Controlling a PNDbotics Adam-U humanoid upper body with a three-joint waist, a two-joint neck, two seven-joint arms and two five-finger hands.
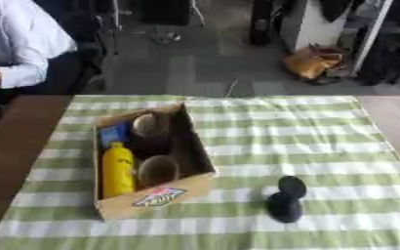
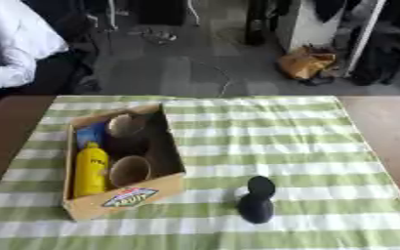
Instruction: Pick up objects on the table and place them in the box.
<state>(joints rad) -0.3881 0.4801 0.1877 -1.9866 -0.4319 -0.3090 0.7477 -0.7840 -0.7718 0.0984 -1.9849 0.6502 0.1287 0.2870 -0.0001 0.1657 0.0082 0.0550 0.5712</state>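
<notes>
An open cardboard box [image 1: 202, 161] sits on the left part of the table. Inside it lie a yellow bottle [image 1: 117, 169], a blue item [image 1: 113, 133] behind the bottle, and two round brownish cup-like things [image 1: 158, 170] [image 1: 151, 124]. A small black dumbbell-shaped object [image 1: 287, 198] lies on the green-and-white checked cloth [image 1: 306, 136], to the right of the box's front corner. Neither of my hands shows in either view.
The brown tabletop [image 1: 24, 141] is bare at the left and at the far right [image 2: 387, 132] beyond the cloth. A person in a white shirt [image 1: 20, 44] sits at the far left edge. A brown bag [image 1: 310, 61] lies on the floor behind the table.
</notes>
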